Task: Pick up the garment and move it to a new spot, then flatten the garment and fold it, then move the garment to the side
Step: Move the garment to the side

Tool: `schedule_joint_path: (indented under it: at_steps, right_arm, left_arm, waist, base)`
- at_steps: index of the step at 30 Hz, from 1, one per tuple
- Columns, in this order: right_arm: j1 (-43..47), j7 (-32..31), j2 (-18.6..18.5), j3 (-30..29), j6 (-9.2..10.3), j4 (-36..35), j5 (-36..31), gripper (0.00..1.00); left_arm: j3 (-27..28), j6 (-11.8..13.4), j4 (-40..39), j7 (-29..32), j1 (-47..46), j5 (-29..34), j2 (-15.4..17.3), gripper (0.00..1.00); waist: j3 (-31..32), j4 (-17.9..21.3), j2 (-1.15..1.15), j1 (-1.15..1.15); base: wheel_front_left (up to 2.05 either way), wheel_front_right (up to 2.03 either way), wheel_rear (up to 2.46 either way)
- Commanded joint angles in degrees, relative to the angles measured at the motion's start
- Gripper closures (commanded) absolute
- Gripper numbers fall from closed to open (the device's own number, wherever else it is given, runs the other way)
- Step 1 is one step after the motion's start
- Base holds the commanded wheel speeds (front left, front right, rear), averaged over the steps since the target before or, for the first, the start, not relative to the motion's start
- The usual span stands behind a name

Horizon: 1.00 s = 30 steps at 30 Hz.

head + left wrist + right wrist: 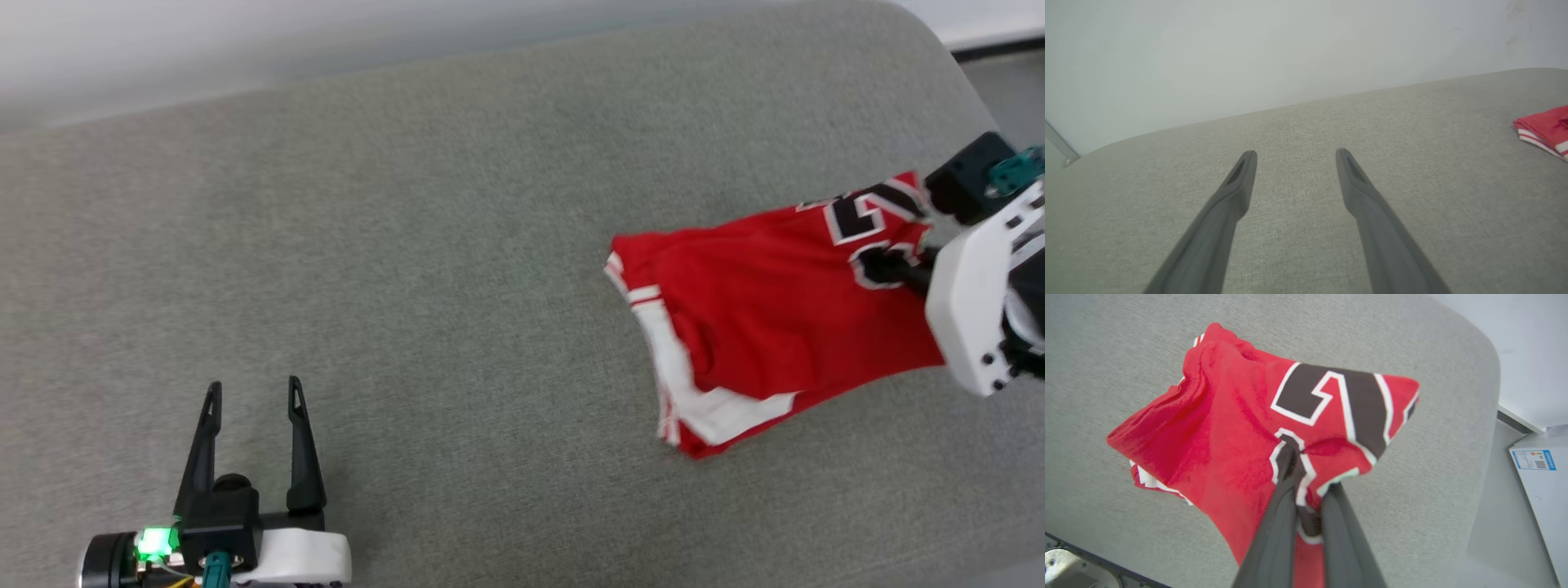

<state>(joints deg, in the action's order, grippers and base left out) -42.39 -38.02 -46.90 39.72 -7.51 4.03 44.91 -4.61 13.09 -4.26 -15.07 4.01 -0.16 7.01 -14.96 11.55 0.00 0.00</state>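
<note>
The garment (751, 318), a red jersey shirt with white striped trim and a black white-outlined number, hangs bunched over the right part of the grey cushion (408, 245). My right gripper (886, 268) is shut on the garment (1229, 428) at the printed number, its dark fingers (1282, 506) pinching a fold of cloth and lifting that end. The far trimmed end trails on the cushion. My left gripper (253, 396) stands open at the lower left, nothing between its fingers (1241, 179). A red corner of the garment (1545, 126) shows at the right edge of the left wrist view.
The grey cushion (1306, 143) runs wide to the left and middle, backed by a pale wall (1249, 53). Its rounded right edge (1490, 416) drops to the floor, where a white box with a blue label (1535, 465) stands.
</note>
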Motion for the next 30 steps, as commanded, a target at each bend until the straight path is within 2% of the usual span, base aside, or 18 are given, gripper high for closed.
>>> schedule_joint_path:
  at_steps: [1, 6, 11, 20, 28, 29, 30]
  right_arm:
    - [-1.9, 0.8, -1.3, 0.8, 0.04, 1.1, -2.1, 1.00]
    - [-6.2, 3.3, -6.3, 1.7, 0.05, 7.3, -7.8, 1.00]
    - [-9.2, 6.6, -8.6, -0.3, 0.05, 14.9, -11.7, 1.00]
    - [-11.9, 12.5, -6.8, -6.7, 0.06, 28.4, -14.5, 1.00]
    - [-12.9, 15.5, -1.9, -9.6, 0.06, 39.2, -16.3, 1.00]
    - [-13.3, 15.7, -1.3, -10.2, 0.06, 40.1, -16.9, 0.92]
    - [-13.4, 16.0, -0.7, -10.8, 0.06, 40.9, -17.6, 0.33]
  left_arm:
    - [0.5, -0.1, -0.4, -0.1, -1.1, 0.2, 0.7, 0.00]
    - [0.3, -0.9, -1.3, -0.1, -3.4, 0.5, 2.0, 0.00]
    - [0.4, -1.0, -2.6, -0.1, -5.7, 0.8, 3.1, 0.00]
    - [0.6, -1.0, -3.9, -0.1, -8.8, 0.4, 4.5, 0.00]
    - [1.0, -0.4, -4.0, -0.1, -9.3, 0.1, 4.7, 0.00]
    - [1.0, -0.2, -3.9, -0.1, -9.1, 0.1, 4.7, 0.00]
    - [1.0, -0.1, -3.8, -0.1, -8.8, 0.1, 4.5, 0.00]
  waist:
    - [-3.6, 3.1, 0.00, 0.00]
    - [-7.5, 3.3, 0.00, 0.00]
    - [-11.5, 3.0, 0.00, 0.00]
    - [-16.7, 1.7, 0.00, 0.00]
    - [-17.3, 1.0, 0.00, 0.00]
    - [-16.9, 1.0, 0.00, 0.00]
    - [-16.3, 1.0, 0.00, 0.00]
  base:
    - [0.00, 0.00, 0.00]
    - [0.00, 0.00, 0.00]
    - [0.00, 0.00, 0.00]
    - [0.00, 0.00, 0.00]
    - [0.00, 0.00, 0.00]
    - [0.00, 0.00, 0.00]
    - [0.00, 0.00, 0.00]
